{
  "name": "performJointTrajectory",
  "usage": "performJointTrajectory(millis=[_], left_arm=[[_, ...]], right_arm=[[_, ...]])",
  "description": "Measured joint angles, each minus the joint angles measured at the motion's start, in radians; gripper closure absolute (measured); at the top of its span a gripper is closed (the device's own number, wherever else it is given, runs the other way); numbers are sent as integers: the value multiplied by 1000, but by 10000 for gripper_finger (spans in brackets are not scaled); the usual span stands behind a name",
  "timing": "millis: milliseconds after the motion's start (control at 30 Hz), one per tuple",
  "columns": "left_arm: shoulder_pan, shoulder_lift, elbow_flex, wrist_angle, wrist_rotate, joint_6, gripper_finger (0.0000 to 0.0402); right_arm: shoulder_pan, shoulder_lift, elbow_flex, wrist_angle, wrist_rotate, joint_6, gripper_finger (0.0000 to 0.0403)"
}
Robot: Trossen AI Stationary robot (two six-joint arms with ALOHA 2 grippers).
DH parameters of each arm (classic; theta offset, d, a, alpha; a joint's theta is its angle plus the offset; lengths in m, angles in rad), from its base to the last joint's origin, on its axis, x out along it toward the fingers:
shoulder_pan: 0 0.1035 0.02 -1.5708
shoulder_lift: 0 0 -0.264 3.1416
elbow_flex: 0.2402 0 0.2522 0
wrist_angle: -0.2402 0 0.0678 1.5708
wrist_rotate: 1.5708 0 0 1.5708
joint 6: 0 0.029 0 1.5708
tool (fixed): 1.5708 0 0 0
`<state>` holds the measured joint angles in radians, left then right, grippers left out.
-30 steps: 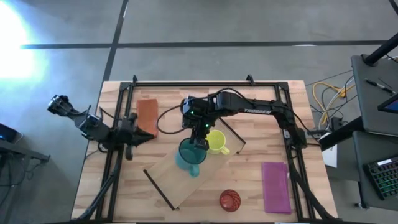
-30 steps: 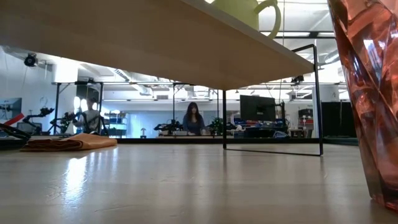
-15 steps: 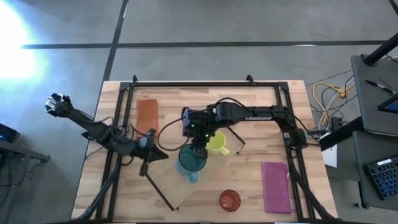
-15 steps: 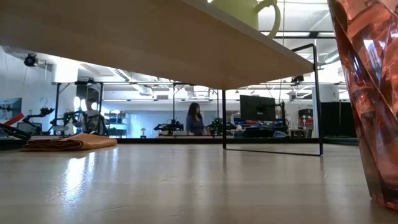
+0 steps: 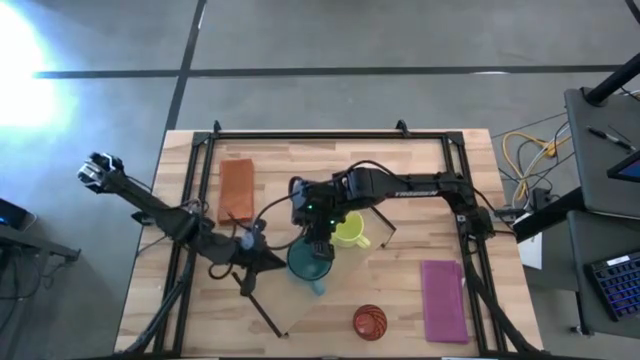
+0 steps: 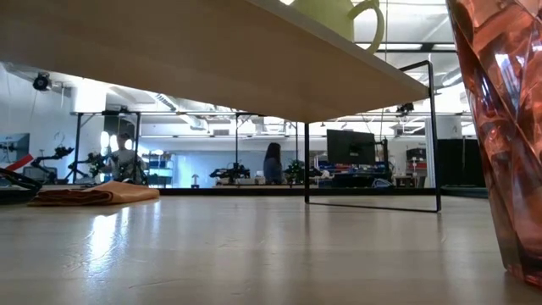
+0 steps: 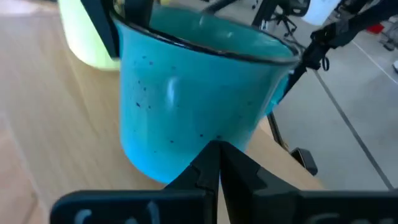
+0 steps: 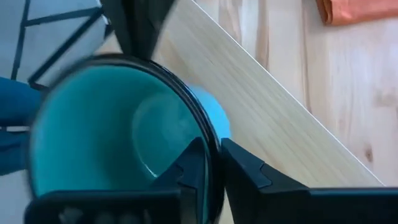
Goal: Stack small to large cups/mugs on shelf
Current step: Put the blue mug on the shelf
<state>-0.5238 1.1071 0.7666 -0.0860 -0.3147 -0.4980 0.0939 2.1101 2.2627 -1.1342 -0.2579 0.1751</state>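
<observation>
The teal mug (image 5: 309, 262) is over the light-wood shelf (image 5: 345, 272), next to the yellow mug (image 5: 348, 230), which stands on the shelf. My right gripper (image 5: 316, 238) is shut on the teal mug's rim. My left gripper (image 5: 277, 263) is shut, and its tips are level at the teal mug's outer wall (image 7: 186, 106) from the table's left. The teal mug's handle (image 5: 315, 288) points toward the near edge. The red ribbed cup (image 5: 369, 321) stands on the table near the front edge. In the low view it fills the right side (image 6: 500, 127). My right gripper pinches the teal mug's rim (image 8: 210, 146), one finger (image 8: 191, 169) inside the mug and one (image 8: 244, 169) outside. The fingers come from above, pointing down. Whether the mug's base rests on the shelf I cannot tell. My left gripper's shut tips (image 7: 214, 155) are at the mug's lower wall; I cannot tell whether they touch it.
A flat orange-red rectangle (image 5: 237, 187) lies at the far left of the table and a flat purple one (image 5: 443, 300) at the near right. The shelf's black end bars (image 5: 262, 310) stand at its short ends. A black frame (image 5: 330, 135) borders the table.
My left gripper has gone from the table's left edge toward the right and the near edge, up to the teal mug's side. My right gripper has shifted the teal mug a little toward the near edge.
</observation>
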Motion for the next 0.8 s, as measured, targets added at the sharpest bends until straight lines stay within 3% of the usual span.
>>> performJointTrajectory(millis=[600,800], left_arm=[[-20,65,0,8,-20,-46,401],[-11,79,-4,44,-59,-47,401]], right_arm=[[2,-36,9,42,-5,35,313],[0,-45,26,-15,52,34,310]])
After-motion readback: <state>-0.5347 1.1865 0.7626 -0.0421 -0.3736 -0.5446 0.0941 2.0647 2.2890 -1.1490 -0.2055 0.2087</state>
